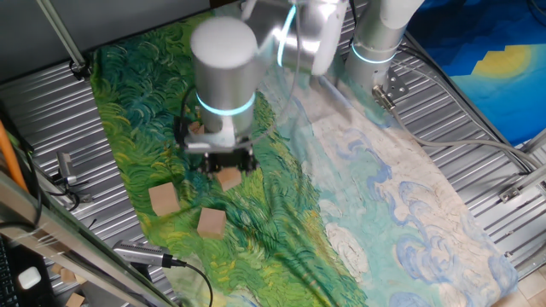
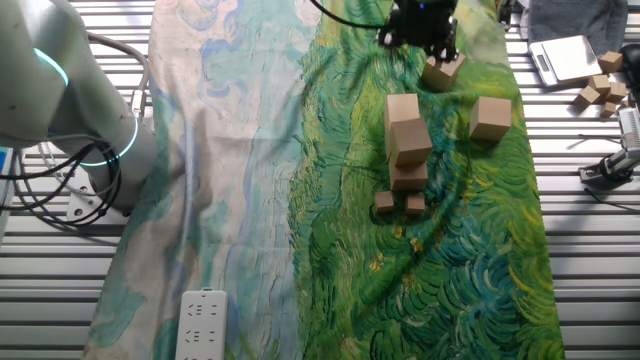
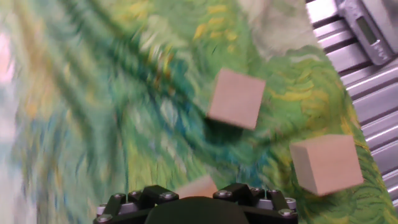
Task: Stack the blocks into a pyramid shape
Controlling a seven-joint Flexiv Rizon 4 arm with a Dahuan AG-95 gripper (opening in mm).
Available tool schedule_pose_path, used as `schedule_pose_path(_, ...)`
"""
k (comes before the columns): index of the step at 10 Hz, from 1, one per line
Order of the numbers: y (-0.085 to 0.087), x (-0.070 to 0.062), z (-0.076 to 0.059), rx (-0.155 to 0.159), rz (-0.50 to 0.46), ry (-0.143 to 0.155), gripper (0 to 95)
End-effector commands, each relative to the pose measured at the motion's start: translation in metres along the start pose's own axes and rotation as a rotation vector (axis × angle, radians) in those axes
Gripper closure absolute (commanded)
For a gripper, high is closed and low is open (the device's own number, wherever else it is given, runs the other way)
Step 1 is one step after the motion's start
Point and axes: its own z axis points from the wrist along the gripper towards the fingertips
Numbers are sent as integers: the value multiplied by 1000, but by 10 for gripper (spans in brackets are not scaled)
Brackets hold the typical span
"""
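My gripper is shut on one tan wooden block, which shows tilted under the fingers in the other fixed view and as a blurred tan patch between the fingers in the hand view. Two loose blocks lie on the green cloth nearby; the hand view shows them ahead and to the right. In the other fixed view a lone block sits right of a tight cluster of blocks, with two small-looking ones at its near end.
A painted cloth covers the slatted metal table. A white power strip lies on its near left corner. A scale and several small spare cubes sit off the cloth at the right. The arm's base stands at the left.
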Motion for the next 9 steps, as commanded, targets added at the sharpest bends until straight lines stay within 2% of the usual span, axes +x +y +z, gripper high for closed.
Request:
schedule_pose_path(1,-11,-19,16,7,38,-5,190)
schedule_pose_path(2,-15,-23,21,8,48,-5,190)
schedule_pose_path(4,-18,-22,29,5,44,-21,190)
schedule_pose_path(7,-19,-22,31,14,9,6,190)
schedule_pose_path(9,-18,-23,28,15,7,13,190)
